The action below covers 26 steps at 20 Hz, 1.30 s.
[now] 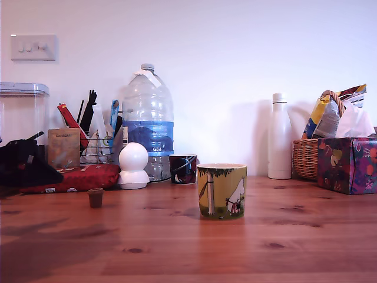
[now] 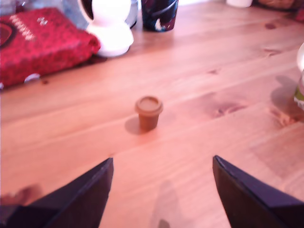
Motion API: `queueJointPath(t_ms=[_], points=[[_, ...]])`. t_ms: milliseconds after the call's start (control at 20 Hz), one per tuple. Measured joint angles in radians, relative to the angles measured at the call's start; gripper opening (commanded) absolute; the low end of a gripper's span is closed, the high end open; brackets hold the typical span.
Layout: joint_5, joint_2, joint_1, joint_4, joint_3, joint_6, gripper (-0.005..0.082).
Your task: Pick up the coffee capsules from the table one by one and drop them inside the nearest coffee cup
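Between the two dark fingers of the hand (image 2: 161, 190), spread wide apart and holding nothing, lies bare reddish wood. Just ahead of that gap stands the coffee capsule (image 2: 148, 112), upright on its narrow end with the wider flat rim on top, alone on the worktop (image 2: 223, 71). In the exterior view the capsule (image 1: 95, 197) sits toward that view's left, well apart from the yellow-green coffee cup (image 1: 221, 190) near the middle.

The pod looks very light and fairly stiff, with a smooth tapered wall that would likely slide out of a loose pinch. Standing on its small base, it would probably tip at a sideways nudge. The best hold seems to be across the body just under the rim, so the flange can catch on the fingers; a hard squeeze might dent the thin shell.

Nothing stands between the hand and the capsule. Beyond it, near the wall, lie a red pouch (image 2: 40, 42) and a white rounded object (image 2: 111, 26), with a small dark patterned cup (image 2: 159, 14) beside that, all clear of the approach. The wood between capsule and mug is open. Farther back in the exterior view stand a large water bottle (image 1: 147, 127), a white bottle (image 1: 279, 138) and a wicker basket (image 1: 306, 158), none in the way.
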Motion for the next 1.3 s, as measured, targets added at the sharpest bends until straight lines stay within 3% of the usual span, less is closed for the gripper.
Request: queueJointPath(t_ms=[350,750,1300], points=[[0.016,0.132,-0.003,0.143,0.018,0.0,0.0607],[0.015,0.276,-0.064,0.154,0.163,0.001,0.0606],[0.007,0.451,-0.069,0.109,0.365,0.001,0.0606]])
